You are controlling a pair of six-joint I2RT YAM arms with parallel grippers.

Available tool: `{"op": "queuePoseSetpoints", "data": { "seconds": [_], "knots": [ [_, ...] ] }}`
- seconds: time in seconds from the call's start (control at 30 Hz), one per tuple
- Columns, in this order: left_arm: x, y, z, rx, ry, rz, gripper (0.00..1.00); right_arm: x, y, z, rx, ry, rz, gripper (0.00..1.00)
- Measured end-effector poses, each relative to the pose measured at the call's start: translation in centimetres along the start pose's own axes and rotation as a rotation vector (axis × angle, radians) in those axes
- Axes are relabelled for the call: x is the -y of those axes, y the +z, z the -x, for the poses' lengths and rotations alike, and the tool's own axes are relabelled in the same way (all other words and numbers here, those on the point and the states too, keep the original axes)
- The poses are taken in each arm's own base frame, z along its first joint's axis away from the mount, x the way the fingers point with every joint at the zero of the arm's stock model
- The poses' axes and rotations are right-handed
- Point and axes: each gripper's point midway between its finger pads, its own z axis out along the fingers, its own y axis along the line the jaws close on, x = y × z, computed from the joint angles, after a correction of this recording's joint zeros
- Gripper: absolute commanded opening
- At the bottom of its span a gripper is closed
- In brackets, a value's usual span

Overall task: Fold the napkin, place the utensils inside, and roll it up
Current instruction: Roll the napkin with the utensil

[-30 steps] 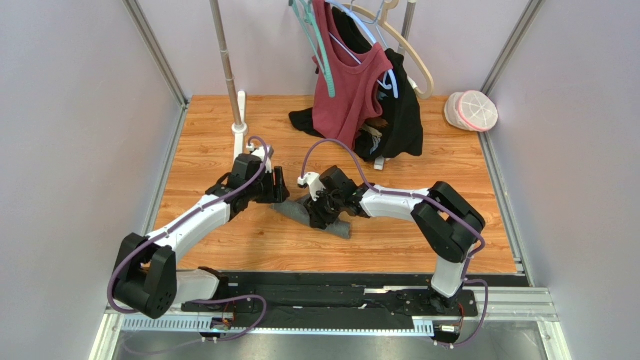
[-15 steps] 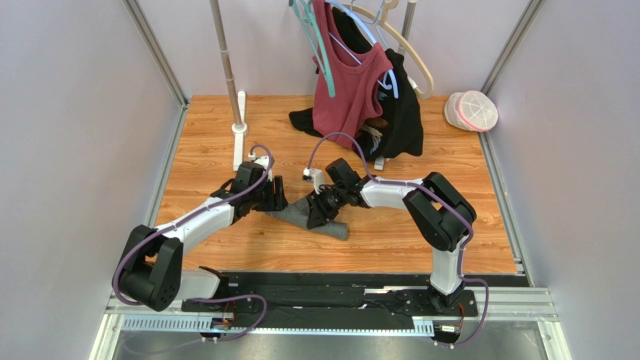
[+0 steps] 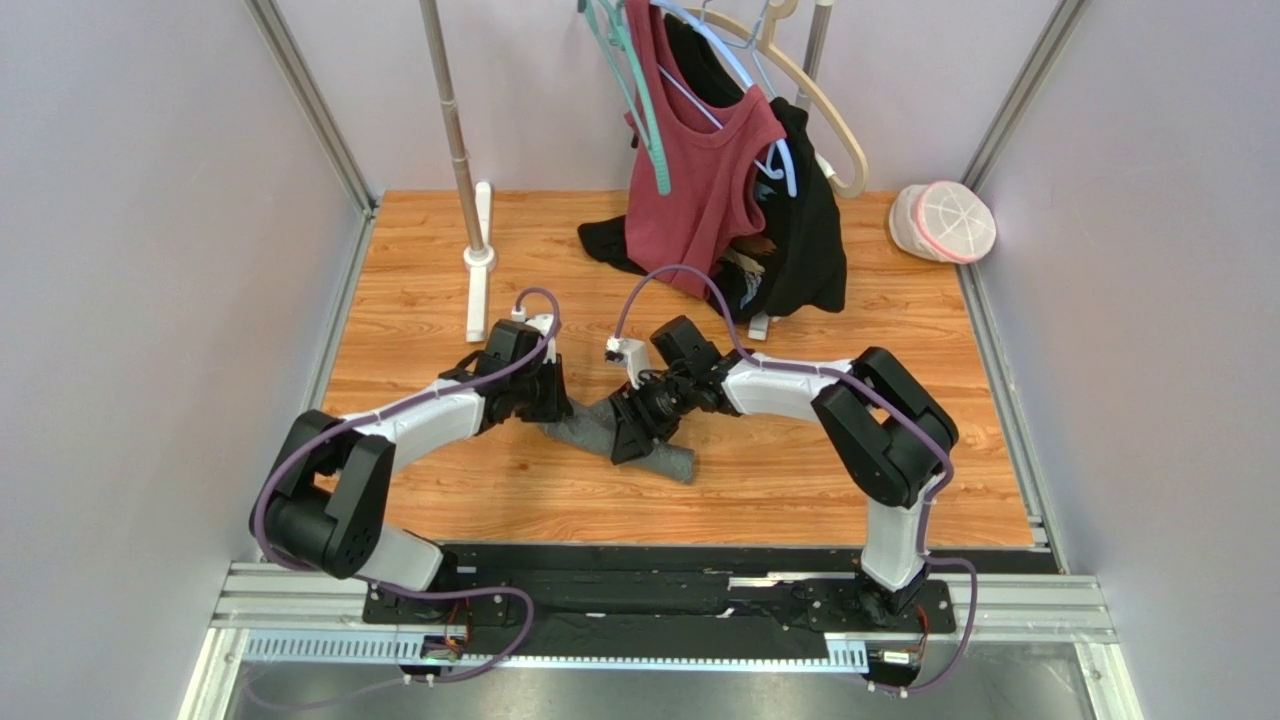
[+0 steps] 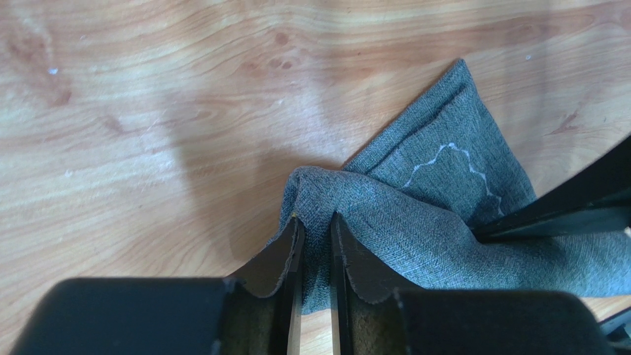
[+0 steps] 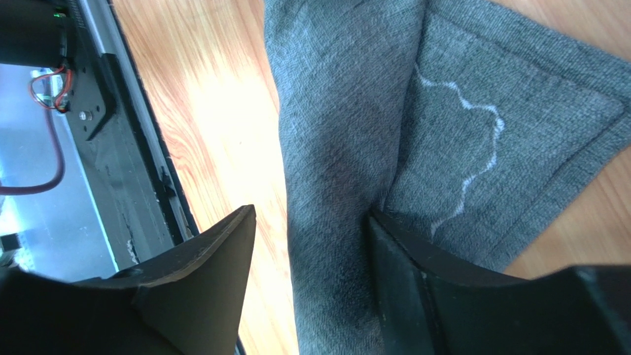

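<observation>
The dark grey napkin (image 3: pixel 649 450) lies bunched in a loose roll on the wooden table, between my two grippers. At its left end, my left gripper (image 3: pixel 550 405) is shut on a raised fold of the napkin (image 4: pixel 415 214), the cloth pinched between its fingertips (image 4: pixel 295 235). My right gripper (image 3: pixel 631 428) stands open over the middle of the roll. In the right wrist view the right gripper (image 5: pixel 311 218) straddles the rolled part of the napkin (image 5: pixel 333 111). One finger rests in the crease beside the flat stitched flap. The utensils are hidden.
Maroon and black garments (image 3: pixel 721 195) hang on hangers at the back centre. A pole stand (image 3: pixel 478 263) rises at the back left, and a white cap-like item (image 3: pixel 944 221) lies at the back right. The black base rail (image 3: pixel 676 578) runs along the near edge.
My left gripper has closed on the napkin's left end after standing open. My right gripper has opened wider over the roll. Both arms shifted slightly.
</observation>
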Motion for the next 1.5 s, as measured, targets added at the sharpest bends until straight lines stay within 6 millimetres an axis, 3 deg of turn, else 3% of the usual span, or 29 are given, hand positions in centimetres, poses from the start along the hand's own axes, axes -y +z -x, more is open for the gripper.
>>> {"op": "queuePoseSetpoints", "data": {
  "seconds": [0.17,0.37,0.47,0.6,1.13,1.23,1.33,1.37,1.5],
  "knots": [
    [0.3,0.5,0.3,-0.027,0.008,-0.008,0.16,0.2,-2.0,0.5,0.011,-0.010,-0.119,0.64],
    [0.5,0.7,0.3,-0.039,0.008,-0.014,0.16,-1.4,-4.4,3.4,0.108,-0.179,-0.293,0.64],
    [0.5,0.7,0.3,-0.048,0.008,-0.016,0.16,-3.1,-3.8,3.4,0.125,-0.286,-0.335,0.64],
    [0.6,0.8,0.4,-0.057,0.008,-0.018,0.16,-4.2,-2.2,1.7,0.089,-0.373,-0.362,0.63],
    [0.8,0.8,0.4,-0.069,0.010,-0.024,0.16,0.2,0.3,0.1,0.026,-0.421,-0.482,0.62],
    [0.9,0.7,0.4,-0.070,0.011,-0.033,0.21,0.6,0.6,0.0,0.024,-0.421,-0.491,0.62],
    [1.0,0.7,0.4,-0.070,0.010,-0.039,0.37,1.3,1.0,-0.2,0.017,-0.417,-0.512,0.60],
    [1.1,0.6,0.5,-0.068,0.011,-0.041,0.47,1.5,1.1,-0.3,0.017,-0.414,-0.515,0.59],
    [1.4,-0.1,1.1,-0.040,0.011,-0.048,0.60,2.0,1.0,0.0,0.021,-0.388,-0.517,0.49]
  ]
}}
